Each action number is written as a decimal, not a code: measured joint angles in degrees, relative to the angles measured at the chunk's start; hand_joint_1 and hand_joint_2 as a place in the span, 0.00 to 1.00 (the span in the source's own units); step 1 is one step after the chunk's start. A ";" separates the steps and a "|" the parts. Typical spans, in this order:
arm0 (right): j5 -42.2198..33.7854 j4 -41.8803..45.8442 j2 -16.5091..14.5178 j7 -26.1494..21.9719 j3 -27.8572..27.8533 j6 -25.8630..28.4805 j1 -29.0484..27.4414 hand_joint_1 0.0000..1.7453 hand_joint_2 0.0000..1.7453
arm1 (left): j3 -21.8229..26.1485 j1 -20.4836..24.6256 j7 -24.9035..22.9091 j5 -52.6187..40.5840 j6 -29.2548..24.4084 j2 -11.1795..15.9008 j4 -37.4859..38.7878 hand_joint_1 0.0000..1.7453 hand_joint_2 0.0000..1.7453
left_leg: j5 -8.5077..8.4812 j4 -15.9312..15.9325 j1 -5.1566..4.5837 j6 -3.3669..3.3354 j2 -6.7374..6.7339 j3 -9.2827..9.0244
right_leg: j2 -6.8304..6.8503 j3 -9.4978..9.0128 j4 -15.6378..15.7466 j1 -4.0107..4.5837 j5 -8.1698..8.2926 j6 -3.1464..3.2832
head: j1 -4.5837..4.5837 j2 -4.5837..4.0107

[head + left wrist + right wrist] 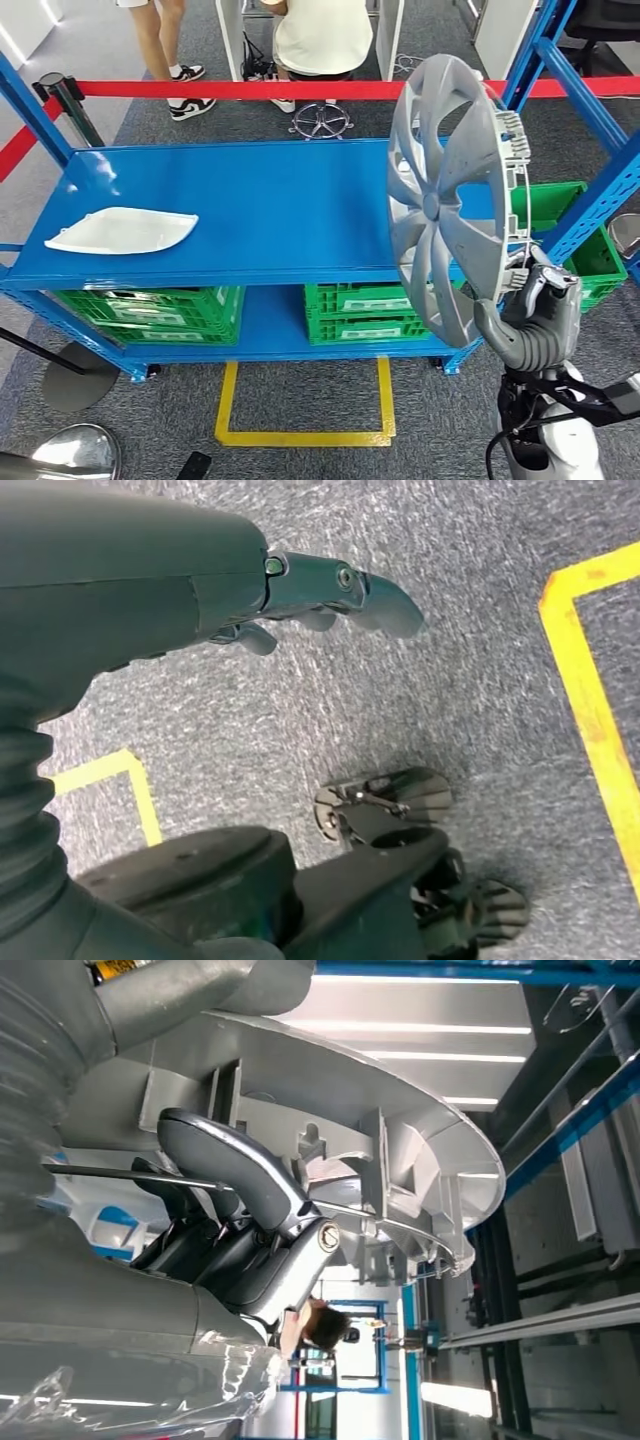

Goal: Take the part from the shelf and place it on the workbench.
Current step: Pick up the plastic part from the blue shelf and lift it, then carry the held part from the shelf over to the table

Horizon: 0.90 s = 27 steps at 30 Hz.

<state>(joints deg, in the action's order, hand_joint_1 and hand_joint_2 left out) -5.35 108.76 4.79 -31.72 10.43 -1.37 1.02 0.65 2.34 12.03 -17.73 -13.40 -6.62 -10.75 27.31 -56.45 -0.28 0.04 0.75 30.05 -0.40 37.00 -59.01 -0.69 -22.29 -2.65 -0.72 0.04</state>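
Hubcap [445,200]: silver, swept spokes; held upright on edge at 3 o'clock of the head view, above the shelf's right end. Its face turns toward 9 o'clock, clips and wire ring toward 3. Long axis runs 12 to 6, top leaning slightly left.
Right hand [537,318]: grips the hubcap's lower rim; thumb [226,1165] lies on the outer, spoked side, fingers on the ribbed back.
Left hand [302,590]: hangs over grey carpet, fingers straight out, holding nothing.
Shelf [302,210]: blue; a white panel [124,230] lies flat at 9 o'clock.
Crates [355,312]: green, on the lower tier; labels too small to read.
Writing: none legible.
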 joint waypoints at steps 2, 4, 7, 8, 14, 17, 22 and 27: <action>-0.38 -0.01 0.15 -0.22 0.01 -0.34 -0.49 1.00 1.00 | 0.00 -0.20 0.13 -0.12 -0.03 0.22 0.00 0.00 1.00 | -0.94 0.37 0.17 -0.61 -0.22 0.58 | -0.01 0.75 -0.79 -0.05 -1.14 -0.59 | 0.14 0.00; -0.69 -0.09 0.30 -0.38 0.05 -0.66 -0.90 1.00 1.00 | 0.02 -0.22 0.44 0.13 0.01 0.53 0.00 0.00 1.00 | -1.95 0.52 0.29 -1.23 -0.38 1.46 | 0.04 2.51 -5.72 -0.05 -5.60 -0.97 | 0.36 0.00; -1.33 -0.46 0.34 -0.68 0.14 -1.45 -1.41 1.00 1.00 | 0.28 -0.21 0.92 1.78 0.22 0.90 0.00 0.00 1.00 | -3.32 0.44 0.16 -1.51 -0.42 3.15 | 0.05 4.28 -15.16 -0.03 -10.67 -1.38 | 0.43 0.00; -1.49 -0.59 0.35 -0.74 0.15 -1.68 -1.62 1.00 1.00 | 0.44 -0.22 1.04 2.27 0.24 1.01 0.00 0.00 1.00 | -3.74 0.41 0.14 -1.46 -0.42 3.68 | 0.06 3.33 -15.18 -0.02 -10.30 -1.43 | 0.44 0.00; -1.77 -0.77 0.33 -0.85 0.26 -2.02 -2.17 1.00 1.00 | 1.11 -0.17 1.51 2.91 0.17 1.54 0.00 0.00 1.00 | -6.20 0.29 -0.03 -0.03 -0.37 5.66 | -0.08 -8.24 1.56 0.30 -6.56 -0.40 | 0.43 0.00; -1.87 -0.78 0.33 -1.19 0.26 -2.16 -2.19 1.00 1.00 | 1.54 -0.09 2.24 3.14 -0.14 1.80 0.00 0.00 1.00 | -5.97 -0.24 0.02 0.95 -0.33 6.56 | 0.01 -6.92 1.71 0.16 -5.06 0.92 | 0.39 0.00; -2.61 -0.78 0.29 -2.19 0.26 -3.15 -2.27 1.00 1.00 | 2.51 0.53 2.08 4.92 0.49 2.10 0.00 0.00 1.00 | 4.13 -15.37 0.43 2.12 -0.38 11.19 | 0.31 -3.70 1.93 -0.16 -2.41 1.83 | -0.10 0.00; -5.52 -0.40 0.27 -2.37 0.18 -6.75 -2.35 1.00 1.00 | 5.08 0.99 2.53 7.16 2.08 2.95 -0.02 0.00 1.00 | -0.49 -4.06 0.48 1.88 -0.25 1.25 | 0.28 -1.12 1.82 -0.13 -0.25 0.80 | -0.11 0.00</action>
<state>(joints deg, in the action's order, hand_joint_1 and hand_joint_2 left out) -10.87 108.36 5.05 -34.09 10.61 -8.12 -1.32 5.73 3.33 14.56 -10.57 -11.32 -3.67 -10.77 26.83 -60.51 0.20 1.93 0.49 31.31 -0.13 35.88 -57.19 -0.82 -22.54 -1.84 -0.84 0.04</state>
